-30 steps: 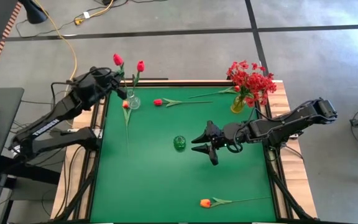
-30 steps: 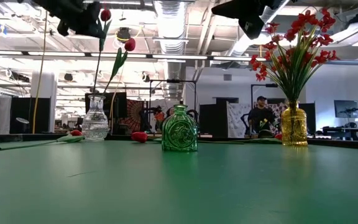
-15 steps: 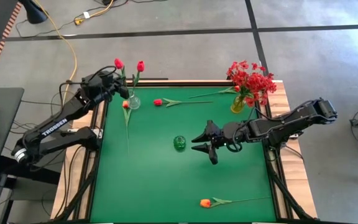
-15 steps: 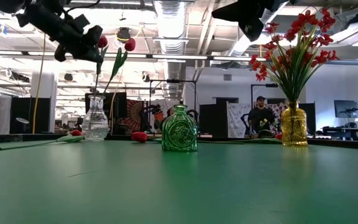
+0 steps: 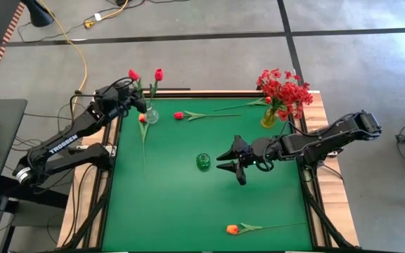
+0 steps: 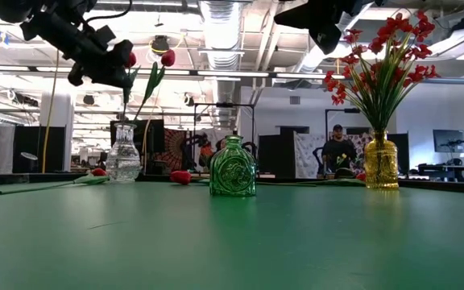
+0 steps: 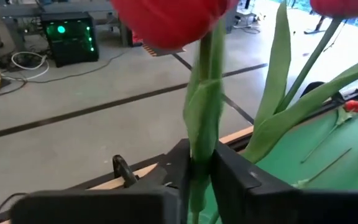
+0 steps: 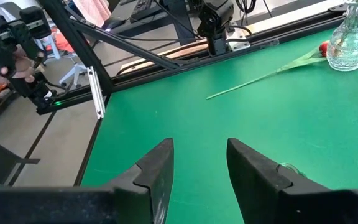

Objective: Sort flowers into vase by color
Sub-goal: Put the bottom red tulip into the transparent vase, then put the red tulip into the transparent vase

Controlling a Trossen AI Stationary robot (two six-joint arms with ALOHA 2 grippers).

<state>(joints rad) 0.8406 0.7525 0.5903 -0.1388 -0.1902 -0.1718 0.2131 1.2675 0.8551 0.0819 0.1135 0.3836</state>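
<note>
Left gripper (image 7: 201, 171) clamping red tulip (image 7: 166, 22) stem

on the flat green-topped table (image 5: 188, 204), a clear glass vase (image 5: 150, 114) stands near the far left corner with two red tulips (image 5: 158, 74) in it. the left gripper (image 5: 140, 103) sits just beside that vase, closed around one tulip stem (image 7: 201, 155). an orange tulip (image 5: 143, 119) lies on the table touching the vase's near side, and a red-pink tulip (image 5: 179, 115) lies to its right. a yellow glass vase (image 5: 269, 117) holding a spray of small red blossoms (image 5: 284, 90) stands near the far right corner. a small green glass bottle (image 5: 202, 161) stands mid-table, with the right gripper (image 5: 228, 161), fingers apart, just right of it. another orange tulip (image 5: 233, 229) lies near the front edge.
</note>
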